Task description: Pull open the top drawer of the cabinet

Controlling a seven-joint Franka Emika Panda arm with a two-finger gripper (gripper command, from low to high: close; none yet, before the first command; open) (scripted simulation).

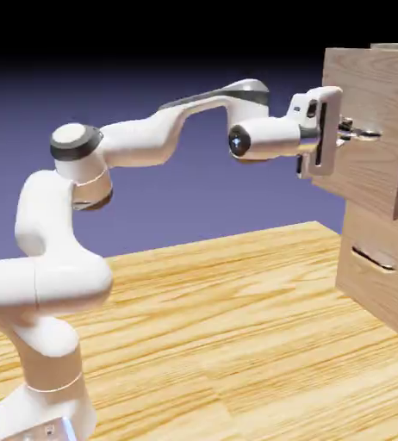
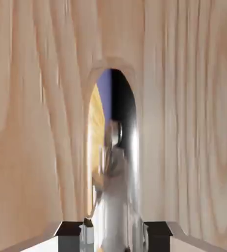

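The cabinet (image 1: 382, 288) stands at the right edge of the exterior view. Its top drawer (image 1: 370, 86) juts out toward the arm, in front of the lower drawer front. My gripper (image 1: 363, 133) reaches level onto this drawer's face and is shut on the drawer's handle (image 1: 352, 131). In the hand view the light wood of the top drawer (image 2: 32, 123) fills the frame. The shiny arched handle (image 2: 116, 167) runs up the middle between my two grey fingertips (image 2: 69, 235), with my gripper (image 2: 113, 237) closed around it.
The lower drawer front (image 1: 383, 280) with its own slim dark handle (image 1: 373, 258) sits below my hand. The wooden plank surface (image 1: 237, 319) spreads out under the arm, and the arm's base stands at the lower left.
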